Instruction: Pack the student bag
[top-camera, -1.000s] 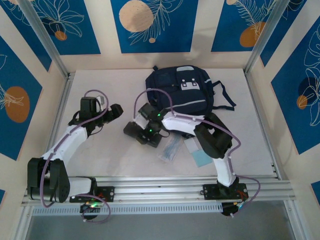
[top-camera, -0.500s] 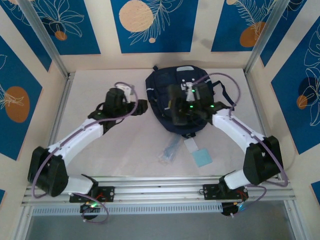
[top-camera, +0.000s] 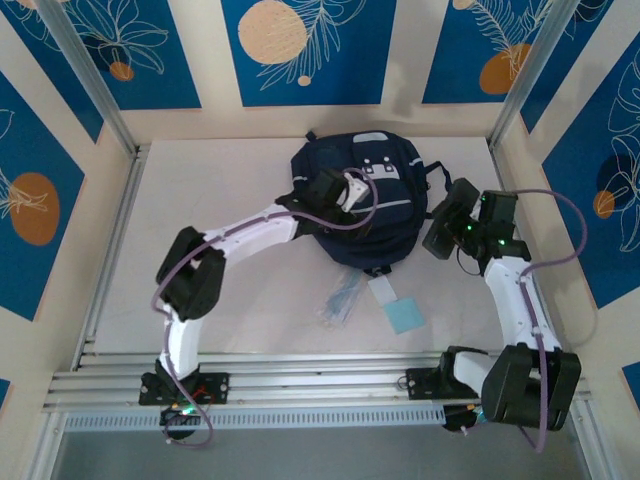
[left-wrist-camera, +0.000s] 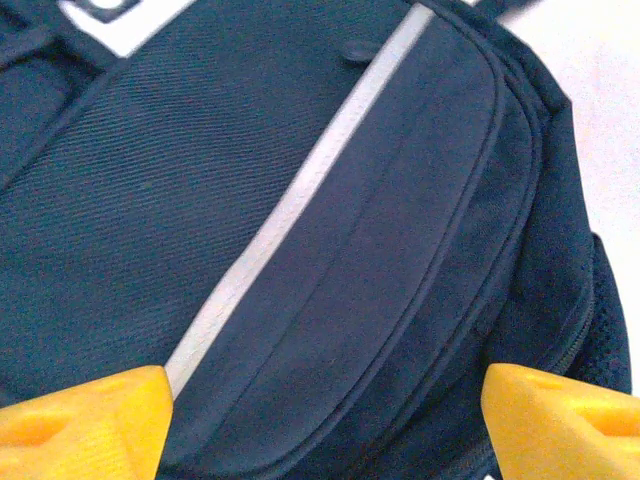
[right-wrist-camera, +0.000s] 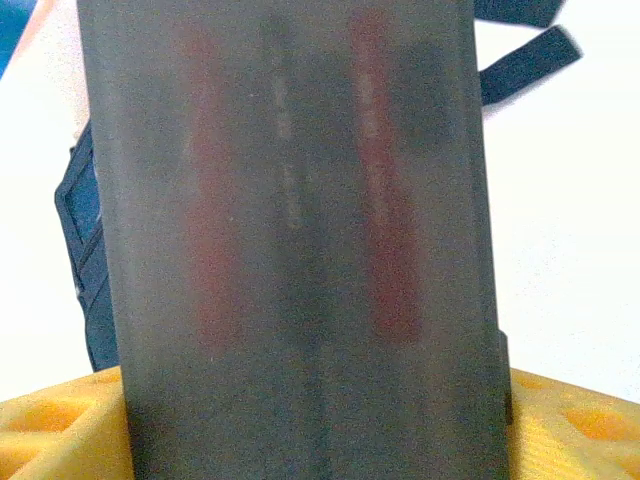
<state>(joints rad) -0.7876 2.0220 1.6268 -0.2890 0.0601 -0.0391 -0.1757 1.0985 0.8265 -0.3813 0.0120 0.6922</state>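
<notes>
The student bag, navy with grey stripes and a light grey buckle patch, lies flat at the back middle of the table. My left gripper hovers over its front, open. In the left wrist view my yellow fingers stand wide apart above the bag's front pocket and grey stripe, with nothing between them. My right gripper sits just right of the bag, shut on a dark translucent flat case. Blurred reddish shapes show inside the case, with the bag behind it.
A clear plastic packet, a small white card and a light blue pad lie on the table in front of the bag. The bag's dark straps trail right toward my right gripper. Walls enclose three sides.
My left arm swung from the table's left side onto the bag. My right arm carried the dark case from the table in front of the bag, across it, to its right side.
</notes>
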